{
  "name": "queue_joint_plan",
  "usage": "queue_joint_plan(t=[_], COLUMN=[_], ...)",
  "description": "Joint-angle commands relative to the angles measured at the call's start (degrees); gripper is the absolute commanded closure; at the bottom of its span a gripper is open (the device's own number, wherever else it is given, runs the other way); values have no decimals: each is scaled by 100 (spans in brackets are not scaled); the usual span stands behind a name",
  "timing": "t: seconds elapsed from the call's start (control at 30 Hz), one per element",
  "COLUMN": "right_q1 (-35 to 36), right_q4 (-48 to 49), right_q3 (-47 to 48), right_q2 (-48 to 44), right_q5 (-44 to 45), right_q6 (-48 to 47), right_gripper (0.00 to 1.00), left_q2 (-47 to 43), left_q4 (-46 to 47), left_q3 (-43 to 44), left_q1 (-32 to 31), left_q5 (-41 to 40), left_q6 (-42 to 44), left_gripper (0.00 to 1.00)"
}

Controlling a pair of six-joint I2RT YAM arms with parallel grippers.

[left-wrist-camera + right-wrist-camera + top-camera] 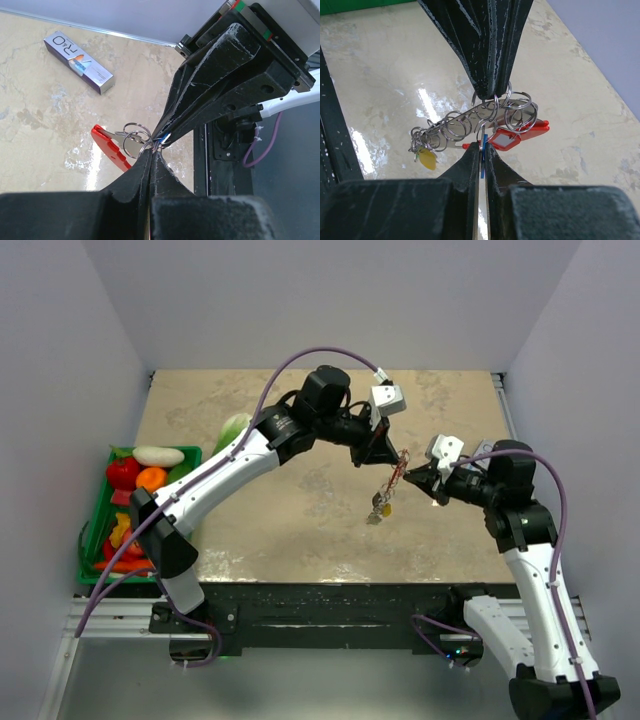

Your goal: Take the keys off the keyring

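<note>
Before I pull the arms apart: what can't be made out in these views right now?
Top view: keys too small to count or tell from the keyring.
Left wrist view: left gripper and right gripper meet tip to tip, their jaws hiding what each pinches.
Right wrist view: blue piece vanishes between the right gripper's jaws; key or tag, unclear.

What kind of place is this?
Probably a lab robot cell: plain white walls boxing in a marble-look tabletop, an aluminium mounting rail, a green crate of toy-like produce.
</note>
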Motion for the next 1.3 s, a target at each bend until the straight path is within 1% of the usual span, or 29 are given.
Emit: queue_joint_plan(t=[0.0,0.2,0.37,0.47,0.6,0.9,1.1,1.27], right_q1=[-75,-14,92,171,478,874,883,874], right_q4=[-282,-185,-97,-45,61,105,-26,-194], right_q3=[-8,-113,-78,-69,-78,186,414,573], right_q2=[73,240,337,398,477,715,539,434], right_q5=[-173,-472,-411,-323,-77,195,582,670], right_q6=[-1,-26,-36,-10,8,-18,-106,-194], right_gripper=[100,100,100,100,100,100,100,100], left_q2=[-438,-421,-377,-377,-377,-377,-429,-473], left_q4=[566,627,707,751,751,760,689,654], left_q3=[133,142,80,72,89,72,19,-7], left_q1=[209,209,209,209,209,209,200,209], left_q5=[132,211,395,448,448,466,422,431], left_q6=[-260,-383,-506,-585,-620,-664,-577,-550], left_gripper=[100,100,100,100,100,100,100,100])
